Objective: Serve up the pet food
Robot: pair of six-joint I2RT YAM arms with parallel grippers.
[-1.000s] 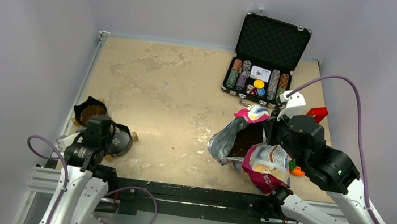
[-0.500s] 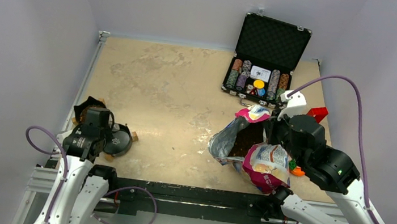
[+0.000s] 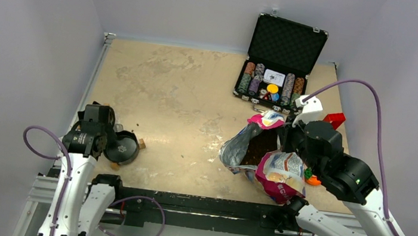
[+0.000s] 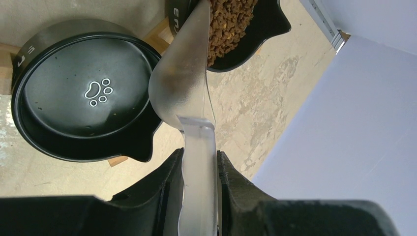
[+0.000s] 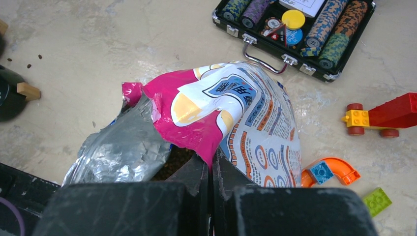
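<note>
- Kibble (image 4: 228, 24) lies heaped in the filled bowl (image 4: 268, 24) at the near-left corner of the tabletop (image 3: 180, 90). More of it seems to sit inside the bag (image 5: 246, 113) by the near edge, right of the middle.
- Left tool (image 4: 200, 169) pinches the handle of a clear scoop (image 4: 182, 83), whose cup is turned on its side over that bowl.
- Right tool (image 5: 210, 169) is pressed together on the torn pink rim of the bag and holds its mouth up and open.
- Step in hand, as I judge it: emptying a scoopful into the corner bowl.
- Beside it, the empty bowl (image 4: 64, 118) with the paw print holds only crumbs, so serving looks about half done.
- Next move probably calls for lifting the scoop level, carrying it along the near edge to the bag mouth, and dipping without knocking the rim from the right tool.
- Both bowls sit close to the left and near edges, with a wall (image 3: 35, 42) rising along the left edge, so there is little room to swing on that side.
- Middle of the tabletop is bare and gives the widest path.
- A chip case (image 3: 284, 49) stands open at the far-right corner, and toy bricks (image 5: 388, 110) lie by the right edge, both off that path.
- Stray pellets (image 5: 28, 65) lie near the bowls.
</note>
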